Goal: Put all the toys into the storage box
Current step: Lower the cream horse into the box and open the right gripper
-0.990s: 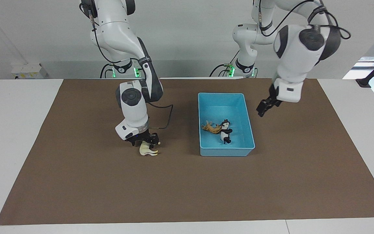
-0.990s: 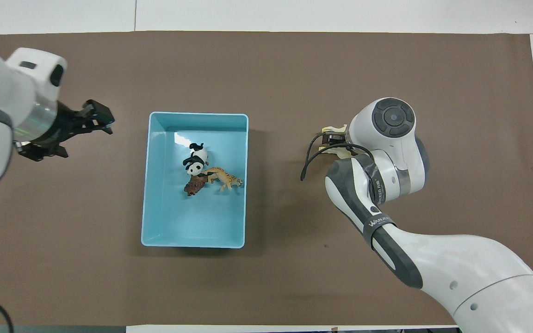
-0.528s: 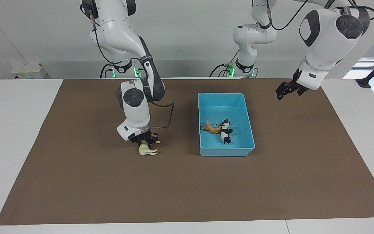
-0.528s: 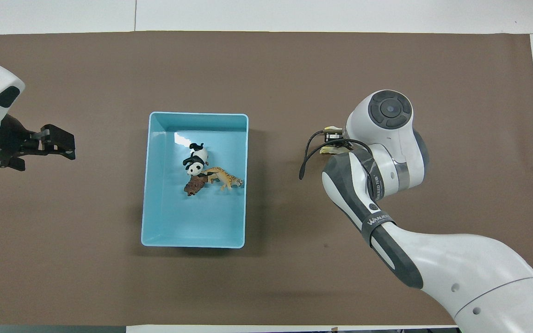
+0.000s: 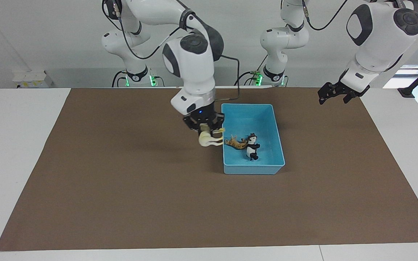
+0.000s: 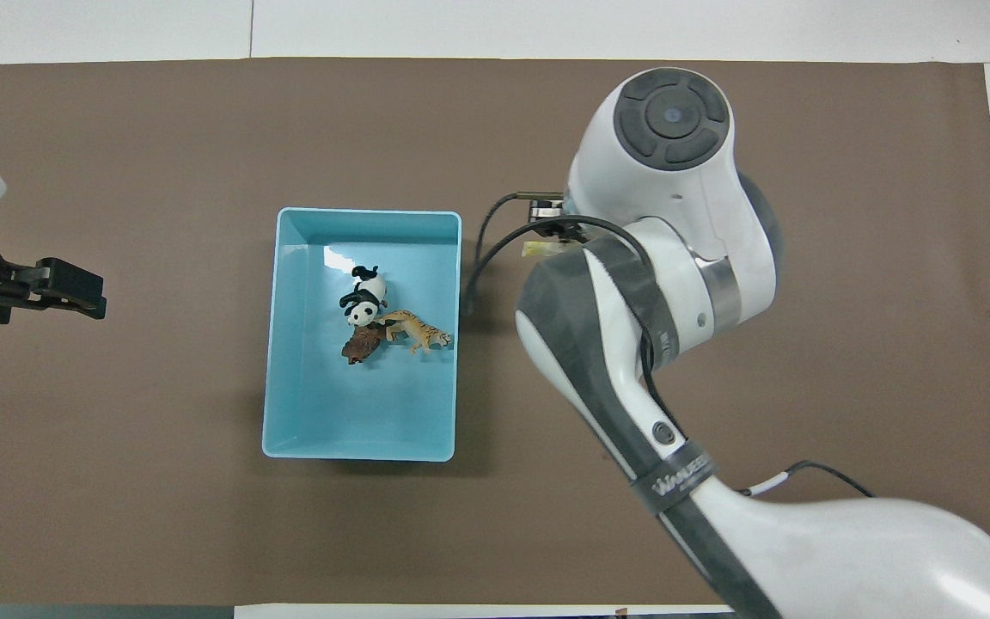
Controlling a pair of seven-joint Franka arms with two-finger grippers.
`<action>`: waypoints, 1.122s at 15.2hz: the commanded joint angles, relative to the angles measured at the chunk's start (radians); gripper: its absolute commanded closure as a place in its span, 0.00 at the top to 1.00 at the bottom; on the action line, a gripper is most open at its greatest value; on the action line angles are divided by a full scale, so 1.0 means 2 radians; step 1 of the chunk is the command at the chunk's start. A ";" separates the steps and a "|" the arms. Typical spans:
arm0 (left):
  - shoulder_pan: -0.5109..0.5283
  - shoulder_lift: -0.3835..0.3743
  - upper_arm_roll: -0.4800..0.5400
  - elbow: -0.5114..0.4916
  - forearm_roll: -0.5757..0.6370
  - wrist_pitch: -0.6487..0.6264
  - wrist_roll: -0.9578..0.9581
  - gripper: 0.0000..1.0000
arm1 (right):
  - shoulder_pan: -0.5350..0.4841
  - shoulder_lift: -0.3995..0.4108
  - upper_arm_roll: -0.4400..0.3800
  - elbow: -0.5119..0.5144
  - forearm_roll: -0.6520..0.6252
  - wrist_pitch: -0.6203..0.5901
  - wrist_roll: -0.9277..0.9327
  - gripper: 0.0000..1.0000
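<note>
Only overhead view shows lion (image 6: pixel 361 346); facing view, horse (image 5: pixel 209 139).

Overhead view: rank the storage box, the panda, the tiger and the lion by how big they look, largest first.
1. Storage box, by far.
2. Tiger and panda, too alike to rank.
3. Lion, though the other toys partly cover it.

My table (image 5: pixel 20 145) is white, with a big brown mat (image 5: pixel 122 203) spread over most of it, pale margins showing at three, nine and six o'clock. Up at twelve o'clock I see a plain white wall (image 5: pixel 49 36). A small white box (image 5: pixel 31 79) sits at ten o'clock. Bright light (image 5: pixel 412 74) spills in at two o'clock.
</note>
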State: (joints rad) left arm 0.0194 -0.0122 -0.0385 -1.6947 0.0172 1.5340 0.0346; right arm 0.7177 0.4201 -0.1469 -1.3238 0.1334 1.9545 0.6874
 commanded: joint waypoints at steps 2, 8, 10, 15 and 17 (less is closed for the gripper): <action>0.003 0.009 -0.004 0.011 0.001 -0.012 0.010 1.00 | 0.040 0.041 0.001 0.006 0.049 0.098 0.009 0.00; 0.003 0.008 0.002 0.007 -0.019 -0.002 0.010 1.00 | 0.064 0.052 0.001 0.004 0.062 0.104 0.082 1.00; 0.000 0.008 0.003 0.005 -0.019 -0.004 0.010 1.00 | 0.061 0.048 0.000 0.008 0.052 0.075 0.137 1.00; -0.005 0.008 0.006 0.007 -0.015 -0.005 0.011 1.00 | 0.000 -0.021 -0.015 0.005 0.010 0.009 0.092 1.00; -0.010 0.011 0.006 0.014 -0.015 -0.011 0.010 1.00 | -0.061 -0.048 -0.016 0.002 0.009 -0.039 -0.051 1.00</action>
State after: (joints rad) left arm 0.0172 -0.0011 -0.0379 -1.6925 -0.0067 1.5321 0.0409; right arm 0.7105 0.3871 -0.1910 -1.2919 0.1560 1.9512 0.7978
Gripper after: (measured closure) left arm 0.000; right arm 0.000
